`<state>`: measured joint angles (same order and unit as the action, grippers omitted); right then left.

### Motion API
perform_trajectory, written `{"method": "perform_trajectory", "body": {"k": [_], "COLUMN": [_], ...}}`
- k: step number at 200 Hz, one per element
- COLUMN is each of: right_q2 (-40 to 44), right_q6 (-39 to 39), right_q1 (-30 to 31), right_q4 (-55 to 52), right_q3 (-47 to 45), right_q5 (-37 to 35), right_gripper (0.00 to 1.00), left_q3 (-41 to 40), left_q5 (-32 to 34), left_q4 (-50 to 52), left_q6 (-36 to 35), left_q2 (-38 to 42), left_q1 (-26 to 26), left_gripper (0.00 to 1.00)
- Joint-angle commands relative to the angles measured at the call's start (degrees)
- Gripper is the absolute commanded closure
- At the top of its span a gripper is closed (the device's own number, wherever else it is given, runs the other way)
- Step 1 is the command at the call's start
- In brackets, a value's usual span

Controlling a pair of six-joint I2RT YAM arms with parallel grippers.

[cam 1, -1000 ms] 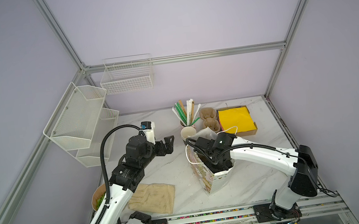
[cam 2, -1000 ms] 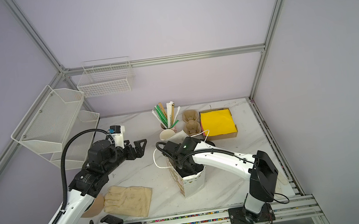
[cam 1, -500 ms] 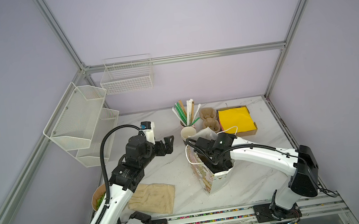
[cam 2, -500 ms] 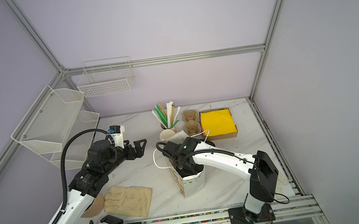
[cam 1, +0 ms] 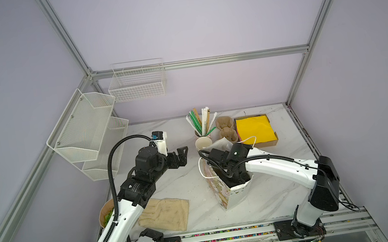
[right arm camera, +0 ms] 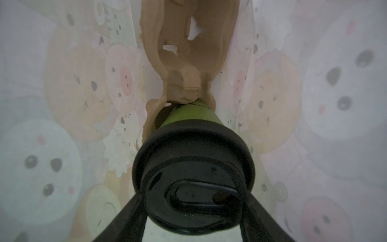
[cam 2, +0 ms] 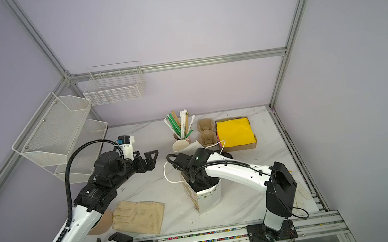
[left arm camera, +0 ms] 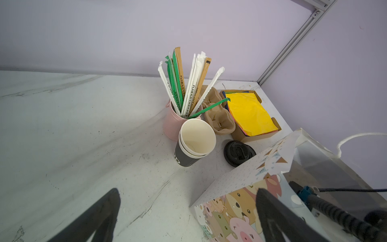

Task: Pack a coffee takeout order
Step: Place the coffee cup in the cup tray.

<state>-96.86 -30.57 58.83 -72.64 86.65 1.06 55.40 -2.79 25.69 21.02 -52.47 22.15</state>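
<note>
A cup with a black lid (right arm camera: pixel 193 180) and a greenish body stands in a brown moulded-pulp carrier (right arm camera: pixel 188 42) inside the cartoon-print paper bag (cam 1: pixel 225 196). My right gripper (right arm camera: pixel 193 194) reaches down into that bag, its two fingers pressed against the sides of the lid. In both top views the bag hides its fingers. My left gripper (cam 1: pixel 181 155) hovers open and empty to the left of the bag (left arm camera: pixel 240 188). At the back right, the yellow paper sheet (cam 1: pixel 255 128) lies in a cardboard box beside another carrier (cam 1: pixel 225 127).
Nested lidless cups (left arm camera: pixel 194 142), a loose black lid (left arm camera: pixel 238 153) and a pink straw holder (left arm camera: pixel 171 123) stand behind the bag. A cream glove (cam 1: pixel 167 213) and a bowl (cam 1: pixel 105 212) lie front left. Wire baskets (cam 1: pixel 86 125) hang on the left wall.
</note>
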Motion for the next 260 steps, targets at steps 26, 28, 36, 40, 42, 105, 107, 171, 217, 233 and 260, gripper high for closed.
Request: {"method": "perform_trajectory", "body": {"k": [26, 28, 36, 40, 42, 105, 107, 171, 217, 233, 260], "right_q2": [-3.88, -3.82, -3.67, -3.62, -3.61, -2.82, -2.81, -2.94, -3.19, -3.29, -3.33], "right_q6": [-0.26, -0.32, -0.45, -0.46, -0.48, -0.76, -0.71, -0.46, -0.37, -0.28, -0.28], "right_q1": [0.67, 0.67, 0.69, 0.68, 0.67, 0.67, 0.67, 0.71, 0.67, 0.68, 0.67], "right_q4": [-1.88, -1.89, -1.82, -1.82, -1.81, 0.13, 0.26, -1.23, -1.88, -2.62, -3.17], "right_q3": [1.02, 0.99, 1.14, 1.19, 1.31, 0.28, 0.16, 2.44, 4.11, 5.31, 6.5], "right_q5": [-0.78, -0.79, -0.75, -0.71, -0.75, 0.03, 0.09, -0.97, -1.23, -1.91, -2.27], "right_gripper": [0.29, 0.28, 0.27, 0.26, 0.26, 0.23, 0.23, 0.18, 0.12, 0.11, 0.05], "left_q3": [-2.22, -2.22, -2.22, -2.2, -2.22, -2.22, -2.22, -2.22, -2.22, -2.22, -2.22], "left_q5": [-0.81, -0.82, -0.82, -0.81, -0.82, -0.89, -0.9, -1.08, -1.07, -1.08, -1.15], "left_q4": [-2.76, -2.78, -2.78, -2.77, -2.82, -2.84, -2.84, -2.84, -2.84, -2.92, -2.9], "left_q6": [0.78, 0.8, 0.78, 0.78, 0.78, 0.87, 0.87, 0.87, 0.87, 0.87, 0.87], "left_q2": [0.95, 0.96, 0.89, 0.92, 0.95, 0.7, 0.7, 0.52, 0.53, 0.44, 0.44], "left_q1": [-0.36, -0.36, -0.36, -0.36, -0.36, -0.35, -0.35, -0.31, -0.39, -0.45, -0.45], "left_gripper": [0.0, 0.0, 0.0, 0.0, 0.0, 0.0, 0.0, 0.0, 0.0, 0.0, 0.0]}}
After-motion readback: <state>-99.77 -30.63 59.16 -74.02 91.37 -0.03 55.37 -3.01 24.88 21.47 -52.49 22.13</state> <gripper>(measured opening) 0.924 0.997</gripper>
